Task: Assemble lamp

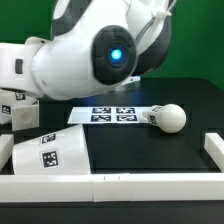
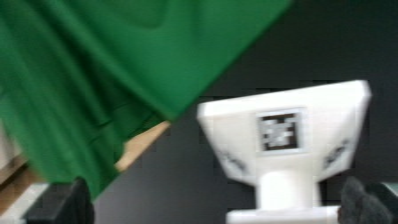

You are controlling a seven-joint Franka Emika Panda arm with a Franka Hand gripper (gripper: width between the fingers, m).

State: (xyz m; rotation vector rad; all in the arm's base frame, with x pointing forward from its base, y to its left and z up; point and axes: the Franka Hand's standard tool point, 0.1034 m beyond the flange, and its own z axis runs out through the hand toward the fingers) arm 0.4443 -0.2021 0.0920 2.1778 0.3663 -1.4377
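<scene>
Green curtain [image 1: 30, 20] out back, black tabletop [image 1: 190, 95] up front. Going by the exterior view, the matte white round-headed plastic bulb with ribbed neck [image 1: 170, 118] lies just beside the flat white marker board [image 1: 110, 113], at its 3 o'clock. The big tapered white shade [image 1: 50, 150] is at 7 o'clock and the tagged white wedge-like base [image 1: 15, 112] at 9. On the wrist view the two-finger gripper [image 2: 217, 200] has its jaws spread wide, with the base [image 2: 285, 130] sitting between them, not pinched.
</scene>
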